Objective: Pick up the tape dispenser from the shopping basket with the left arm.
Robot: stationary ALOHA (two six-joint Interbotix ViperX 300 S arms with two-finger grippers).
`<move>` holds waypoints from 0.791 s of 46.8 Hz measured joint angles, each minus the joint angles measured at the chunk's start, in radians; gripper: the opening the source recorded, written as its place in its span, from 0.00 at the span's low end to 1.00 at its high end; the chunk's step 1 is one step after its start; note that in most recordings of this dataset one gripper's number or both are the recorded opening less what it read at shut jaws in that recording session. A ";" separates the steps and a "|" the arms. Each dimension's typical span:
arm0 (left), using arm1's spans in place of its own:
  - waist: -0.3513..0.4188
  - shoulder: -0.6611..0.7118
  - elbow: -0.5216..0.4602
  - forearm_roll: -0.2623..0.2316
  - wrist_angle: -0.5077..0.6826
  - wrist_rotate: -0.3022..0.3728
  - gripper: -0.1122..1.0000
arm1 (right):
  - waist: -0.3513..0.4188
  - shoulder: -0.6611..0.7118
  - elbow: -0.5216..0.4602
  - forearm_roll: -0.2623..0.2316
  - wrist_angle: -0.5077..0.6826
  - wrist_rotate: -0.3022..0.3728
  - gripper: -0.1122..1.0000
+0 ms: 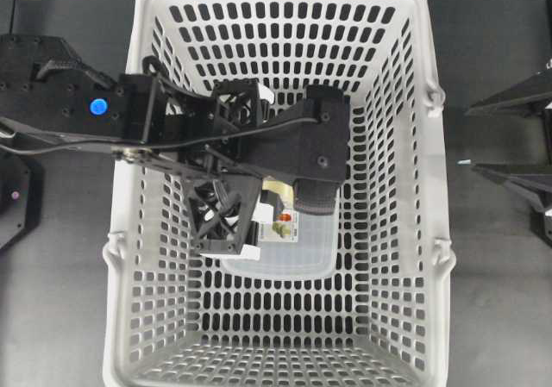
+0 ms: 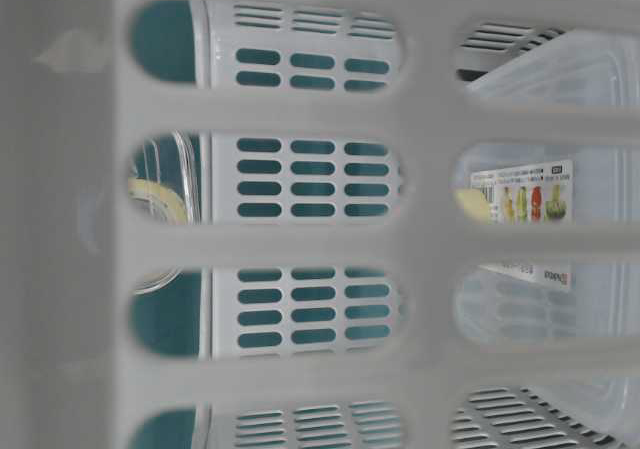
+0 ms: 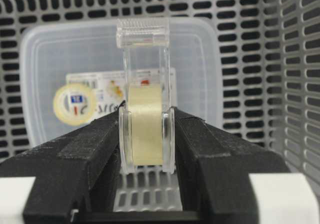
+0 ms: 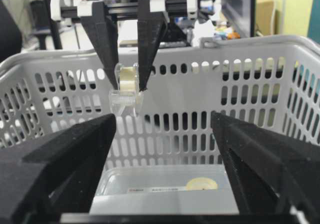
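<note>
tape dispenser (image 3: 146, 99) is clamped between my left gripper's (image 3: 147, 134) fingers, lifted to about rim height of the shopping basket (image 4: 260, 49); i judge the pick nearly done, only clearing remains.
</note>
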 measured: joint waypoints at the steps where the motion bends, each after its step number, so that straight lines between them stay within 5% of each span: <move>1: 0.000 0.000 -0.002 -0.002 0.000 0.000 0.36 | 0.000 0.000 0.000 0.000 0.000 -0.002 0.78; 37: -0.002 0.000 0.009 0.000 0.000 0.000 0.36 | 0.000 0.000 0.005 0.000 0.000 -0.002 0.78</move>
